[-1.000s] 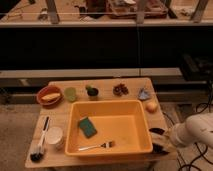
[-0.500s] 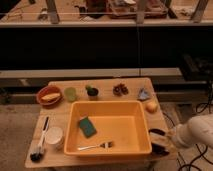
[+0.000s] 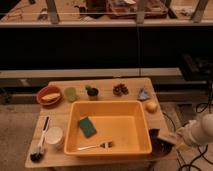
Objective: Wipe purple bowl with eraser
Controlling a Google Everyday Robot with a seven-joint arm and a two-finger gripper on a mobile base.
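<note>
The purple bowl (image 3: 156, 146) sits at the table's front right corner, just right of the yellow tub, dark and partly covered. My gripper (image 3: 170, 139) reaches in from the right on the white arm (image 3: 200, 131) and hovers right over the bowl's right side. It is shut on the eraser (image 3: 166, 137), a small tan block held at the bowl. Whether the eraser touches the bowl's surface I cannot tell.
A large yellow tub (image 3: 145, 131) fills the table's middle, holding a green sponge (image 3: 87, 126) and a fork (image 3: 96, 146). An orange bowl (image 3: 49, 95), green cup (image 3: 70, 93), dark cup (image 3: 92, 92) and fruit (image 3: 151, 106) stand around it. A brush (image 3: 39, 145) and white cup (image 3: 54, 136) lie left.
The white arm has shifted slightly to the right and up. The gripper with the eraser stays at the purple bowl, moved only a little.
</note>
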